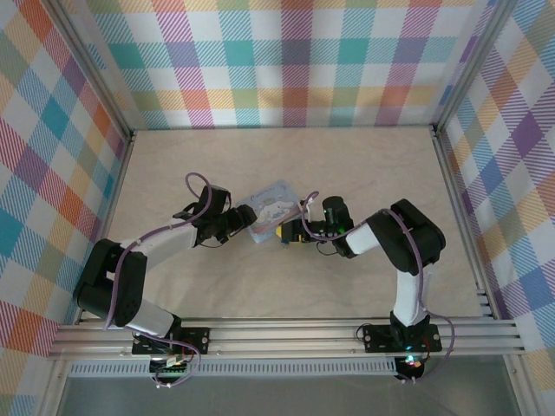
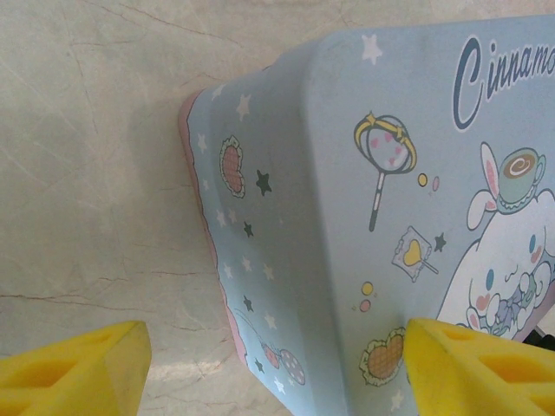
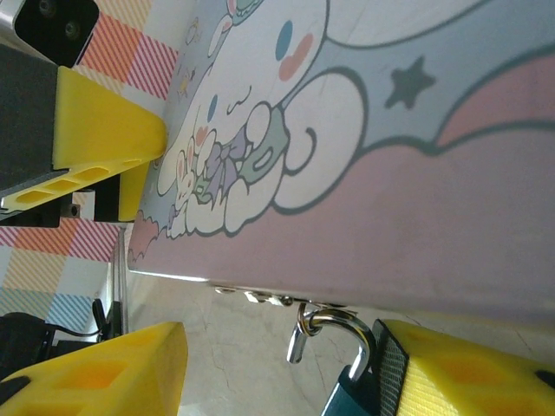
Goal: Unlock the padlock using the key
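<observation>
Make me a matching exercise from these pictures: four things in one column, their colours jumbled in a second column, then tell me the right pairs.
Things:
1 tin box
2 padlock body
3 shackle
4 right gripper's fingers

Colours:
A yellow
B silvery
C light blue
D dark teal-blue

Pairs: 1-C, 2-D, 3-B, 4-A

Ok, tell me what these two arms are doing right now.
Both arms meet at the light blue tin box mid-table. The left fingers are open, straddling one corner of it. The right fingers are open at the box's edge, where the padlock hangs from the hasp, its blue body beside one finger. Nothing is gripped.
</observation>
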Robot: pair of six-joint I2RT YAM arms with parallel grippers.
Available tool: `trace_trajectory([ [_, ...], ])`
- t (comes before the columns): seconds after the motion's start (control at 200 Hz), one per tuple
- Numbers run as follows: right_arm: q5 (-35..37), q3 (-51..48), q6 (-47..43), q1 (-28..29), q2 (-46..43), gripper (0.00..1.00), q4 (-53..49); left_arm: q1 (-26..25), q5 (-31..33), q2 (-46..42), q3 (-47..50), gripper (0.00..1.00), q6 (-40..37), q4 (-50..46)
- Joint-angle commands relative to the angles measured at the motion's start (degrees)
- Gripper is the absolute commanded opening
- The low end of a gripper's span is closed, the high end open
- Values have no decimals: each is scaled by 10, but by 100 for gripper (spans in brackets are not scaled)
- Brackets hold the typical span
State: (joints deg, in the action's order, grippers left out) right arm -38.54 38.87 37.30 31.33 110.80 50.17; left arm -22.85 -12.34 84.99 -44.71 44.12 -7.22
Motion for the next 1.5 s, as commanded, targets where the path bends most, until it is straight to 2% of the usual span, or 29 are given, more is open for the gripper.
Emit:
trace_trajectory([
  [0.0,-23,9,13,6,8,58,33,-4,11,-3,3,76,2,-38],
  [0.31,-23,-7,10,6,6,43,47,-5,15,-8,4,76,2,-41],
  [0.795,-19,-24,5,6,4,30,43,-6,18,-11,9,76,5,-39],
  [1.365,-8,-26,0,5,-2,5,16,-6,23,-16,9,76,5,-42],
  [1.495,12,-34,12,5,-8,2,25,-8,24,-19,10,76,5,-44],
])
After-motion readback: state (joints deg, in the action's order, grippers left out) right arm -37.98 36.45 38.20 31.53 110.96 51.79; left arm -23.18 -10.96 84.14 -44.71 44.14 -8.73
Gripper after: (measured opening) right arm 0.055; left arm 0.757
